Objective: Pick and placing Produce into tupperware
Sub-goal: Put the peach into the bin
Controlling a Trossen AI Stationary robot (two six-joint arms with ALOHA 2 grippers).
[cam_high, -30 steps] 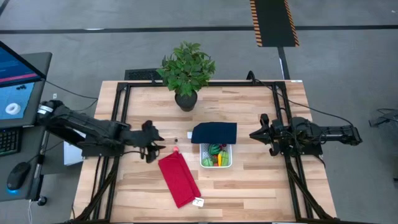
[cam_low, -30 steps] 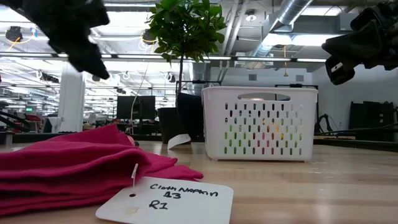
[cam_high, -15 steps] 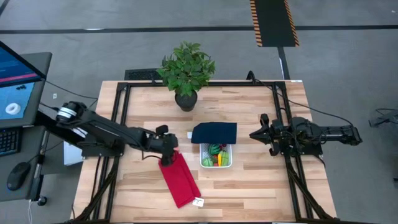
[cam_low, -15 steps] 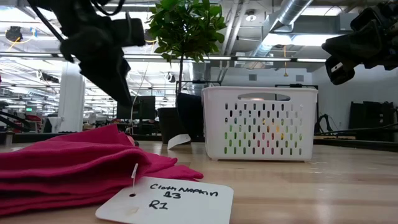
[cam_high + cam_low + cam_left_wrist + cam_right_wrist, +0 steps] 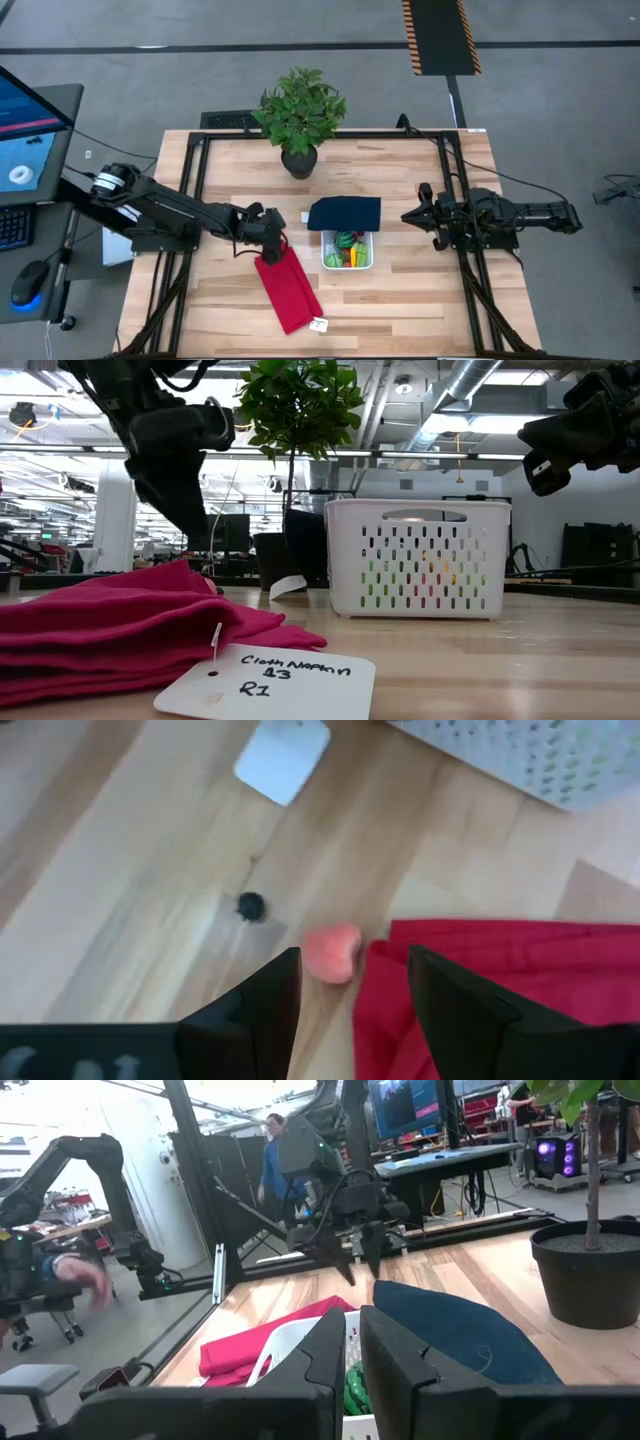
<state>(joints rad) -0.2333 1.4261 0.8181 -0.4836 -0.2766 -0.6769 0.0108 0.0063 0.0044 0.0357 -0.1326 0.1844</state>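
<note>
Jaws parted over strawberry on desk; right jaws clenched, idle; several produce pieces already inside tupperware.

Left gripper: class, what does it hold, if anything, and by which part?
Nothing. The left gripper hovers with open jaws above the red strawberry beside the red cloth.

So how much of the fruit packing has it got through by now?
Several toy pieces already lie in the white container. The left gripper hangs with open fingers right over a pink-red strawberry on the table beside the red cloth, not yet gripping it. That and a tiny dark berry remain. The navy cloth lies behind the container.
</note>
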